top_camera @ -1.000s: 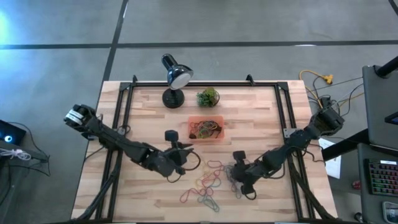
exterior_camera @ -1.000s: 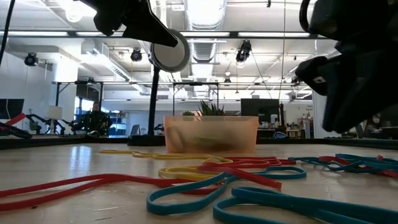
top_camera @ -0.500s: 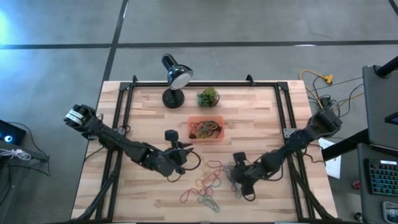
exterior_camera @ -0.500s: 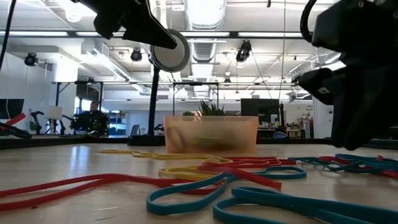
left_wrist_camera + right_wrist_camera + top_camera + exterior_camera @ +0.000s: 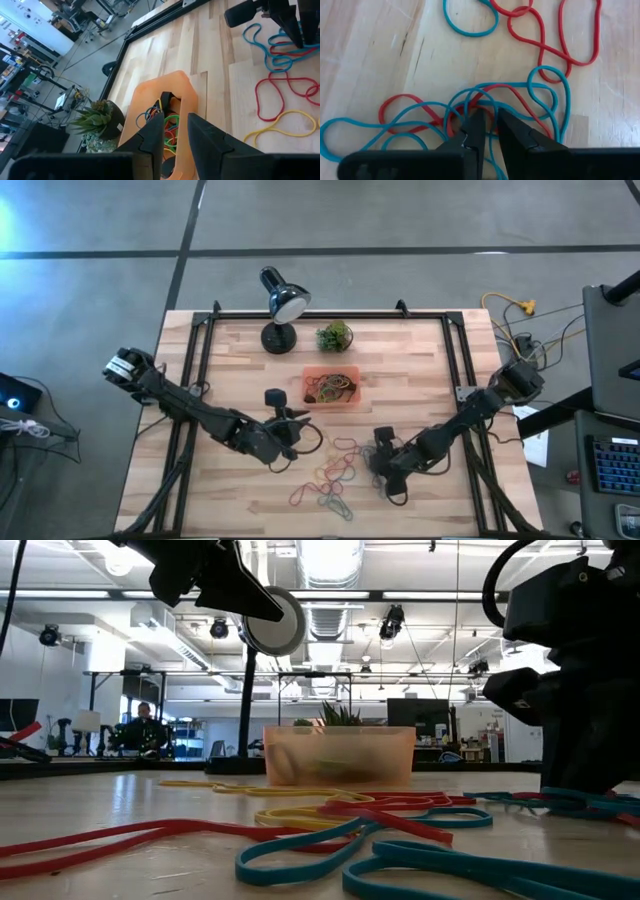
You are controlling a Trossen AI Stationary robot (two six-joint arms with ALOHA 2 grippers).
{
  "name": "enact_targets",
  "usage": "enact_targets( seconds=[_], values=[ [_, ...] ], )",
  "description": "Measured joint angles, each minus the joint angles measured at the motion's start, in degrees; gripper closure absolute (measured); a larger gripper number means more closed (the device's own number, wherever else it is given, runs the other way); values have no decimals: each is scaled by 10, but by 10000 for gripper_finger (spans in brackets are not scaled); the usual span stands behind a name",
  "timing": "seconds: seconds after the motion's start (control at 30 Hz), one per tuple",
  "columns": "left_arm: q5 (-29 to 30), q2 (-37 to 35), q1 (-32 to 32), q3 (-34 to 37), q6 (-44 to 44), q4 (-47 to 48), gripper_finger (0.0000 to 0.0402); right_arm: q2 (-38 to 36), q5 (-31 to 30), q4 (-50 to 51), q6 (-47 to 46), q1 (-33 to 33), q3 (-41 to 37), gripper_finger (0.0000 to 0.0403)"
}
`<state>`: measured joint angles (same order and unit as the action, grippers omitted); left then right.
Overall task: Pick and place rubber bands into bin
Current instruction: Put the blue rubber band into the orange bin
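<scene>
Loose rubber bands (image 5: 335, 470) in red, yellow and blue lie spread on the wooden table, near its front. The orange bin (image 5: 332, 388) stands behind them with several bands inside (image 5: 167, 125). My right gripper (image 5: 490, 116) is down at a tangle of blue and red bands (image 5: 485, 100) at the right of the spread. It is open by a narrow gap, and strands run between its fingers. In the low view it (image 5: 572, 785) reaches table height. My left gripper (image 5: 175, 131) hangs open and holds nothing, above the table just left of the bin (image 5: 172, 87). My right gripper comes at the blue and red tangle (image 5: 470, 102) from above, slanting steeply down. One finger stands on each side of a blue strand (image 5: 491, 145). The bands lie flat and slack on the table. Whether the fingertips touch them I cannot tell.
A black desk lamp (image 5: 280, 305) and a small green plant ball (image 5: 334, 336) stand behind the bin. Black frame rails (image 5: 195, 370) run along the table's left and right sides. A person sits far off in the room (image 5: 145, 725).
My right gripper has sunk from above the table down to the tangle of blue and red bands. The bands have kept their places.
</scene>
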<state>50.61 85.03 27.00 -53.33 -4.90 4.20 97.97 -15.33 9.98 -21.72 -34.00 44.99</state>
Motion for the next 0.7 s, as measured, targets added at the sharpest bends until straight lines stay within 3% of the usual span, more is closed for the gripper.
enact_targets(
  seconds=[0.23, 0.47, 0.7],
  values=[
    [0, 0, 0, 1, 0, 14, 331, -13, -2, 16, 21, -2, 9, 394],
    [0, 0, 0, 1, -3, 18, 331, -55, -19, 125, 22, -2, 58, 394],
    [4, 0, 0, 1, -6, 26, 331, -98, -128, 226, 64, -3, 136, 394]
  ],
)
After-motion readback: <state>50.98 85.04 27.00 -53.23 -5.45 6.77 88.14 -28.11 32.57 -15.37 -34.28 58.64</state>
